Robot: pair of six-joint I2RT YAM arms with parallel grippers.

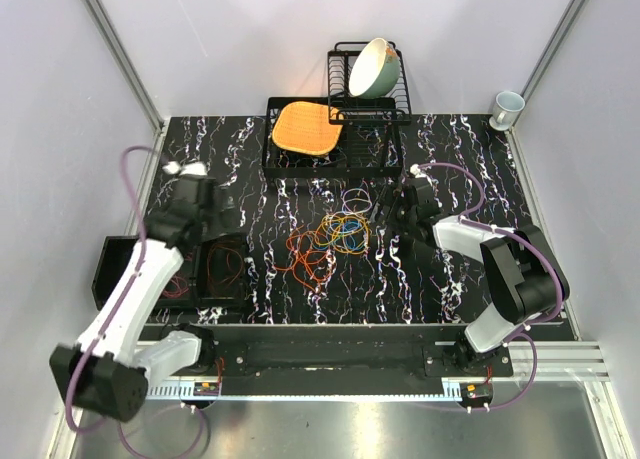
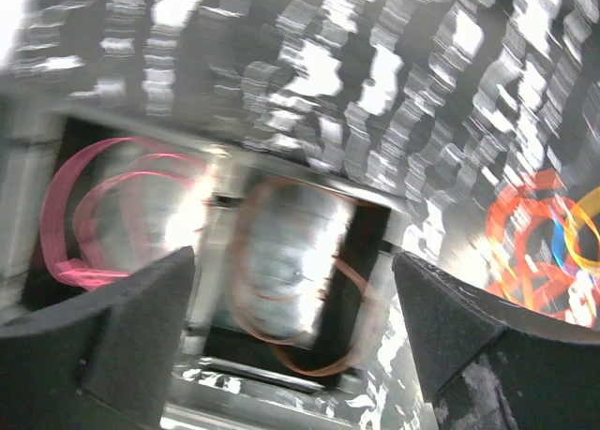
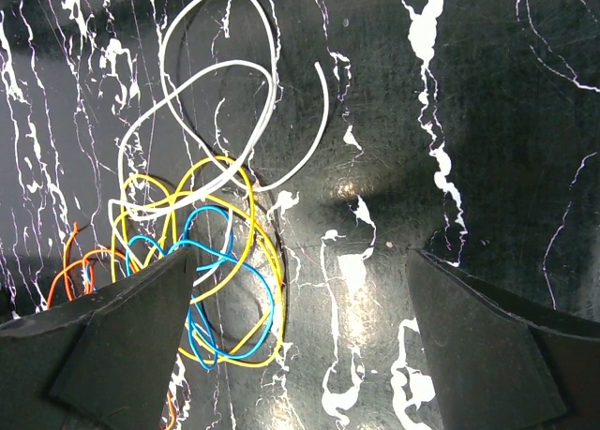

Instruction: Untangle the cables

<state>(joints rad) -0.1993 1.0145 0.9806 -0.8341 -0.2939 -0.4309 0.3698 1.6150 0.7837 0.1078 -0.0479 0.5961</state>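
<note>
The cables (image 1: pixel 330 241) lie as a loose tangle of orange, yellow, blue and white loops in the middle of the black marbled table. My left gripper (image 1: pixel 222 219) hangs open over a black compartment tray (image 1: pixel 106 247) at the left. The blurred left wrist view shows pink loops (image 2: pixel 84 215) and an orange-brown loop (image 2: pixel 309 355) lying in the tray below my left gripper (image 2: pixel 295 346). Nothing sits between its jaws. My right gripper (image 1: pixel 397 211) stands open just right of the tangle. In the right wrist view, white (image 3: pixel 216 102), yellow (image 3: pixel 246 224) and blue (image 3: pixel 230 303) cables lie by its left finger (image 3: pixel 122 346).
A black dish rack (image 1: pixel 385 129) with a tilted bowl (image 1: pixel 373 67) stands at the back. Beside it lies an orange woven mat (image 1: pixel 305 127). A mug (image 1: pixel 507 107) sits at the back right corner. Grey walls close in both sides.
</note>
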